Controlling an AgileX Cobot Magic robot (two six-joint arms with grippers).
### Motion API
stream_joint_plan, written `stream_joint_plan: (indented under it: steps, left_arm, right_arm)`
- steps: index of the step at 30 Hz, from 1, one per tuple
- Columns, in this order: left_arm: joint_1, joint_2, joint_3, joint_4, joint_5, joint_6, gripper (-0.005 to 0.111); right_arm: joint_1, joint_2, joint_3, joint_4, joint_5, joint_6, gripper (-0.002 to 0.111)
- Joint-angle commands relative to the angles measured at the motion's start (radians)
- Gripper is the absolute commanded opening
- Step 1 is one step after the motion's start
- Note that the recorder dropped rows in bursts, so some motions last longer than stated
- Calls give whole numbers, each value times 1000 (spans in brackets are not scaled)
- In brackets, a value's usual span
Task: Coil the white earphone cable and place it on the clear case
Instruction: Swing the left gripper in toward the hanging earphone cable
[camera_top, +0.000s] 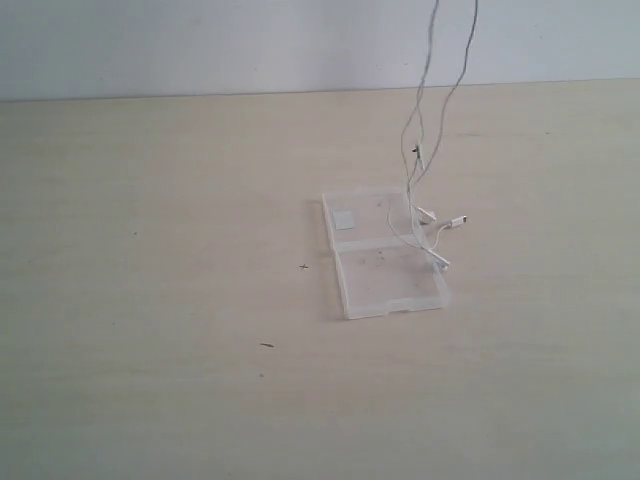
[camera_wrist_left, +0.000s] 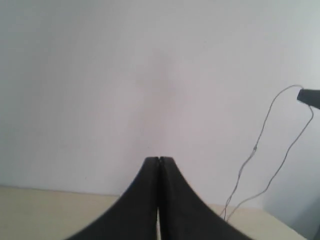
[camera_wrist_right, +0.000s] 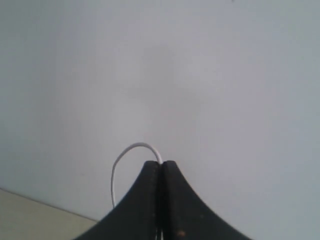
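1. Overhead, one white earphone cable (camera_top: 418, 150), hanging as two strands from beyond the top edge of the exterior view.
2. Lower end draped over the right side of one clear case (camera_top: 375, 285); three small white end pieces countable there, on or just beside that edge.
3. Case lying flat on the desk (camera_top: 150, 300): two halves, one whitish patch (camera_top: 344, 219) in the far half.
4. Pinched tight on the cable, right end effector (camera_wrist_right: 162, 164), one white loop arching out by its tips.
5. Closed tip to tip with nothing gripped, left end effector (camera_wrist_left: 158, 160).
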Motion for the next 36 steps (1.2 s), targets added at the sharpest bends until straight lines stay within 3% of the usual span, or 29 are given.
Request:
stream_joint_plan:
  steps: [1,4,11,17,26,33,36]
  left_arm:
    - [-6,154,-16,23,-100,37,1]
    - [-6,290,-66,94,-174,33,10]
    - [-6,661,-247,394,-396,41,52]
    - [-42,963,-439,492,-480,135,61]
    - [-266,1287,-785,479,-461,325,61]
    - [-457,1536,-1035,250,-395,328,62]
    - [-509,1598,-1127,158,-315,328,80]
  right_arm:
    - [33,-18,3,-9,-88,1,0]
    - [33,-20,1,-9,-90,13,0]
    - [33,-20,1,-9,-84,13,0]
    - [33,-20,1,-27,-84,13,0]
    - [33,-20,1,-27,-68,11,0]
    - [33,-18,1,-27,-62,11,0]
    - [33,-18,1,-27,-60,11,0]
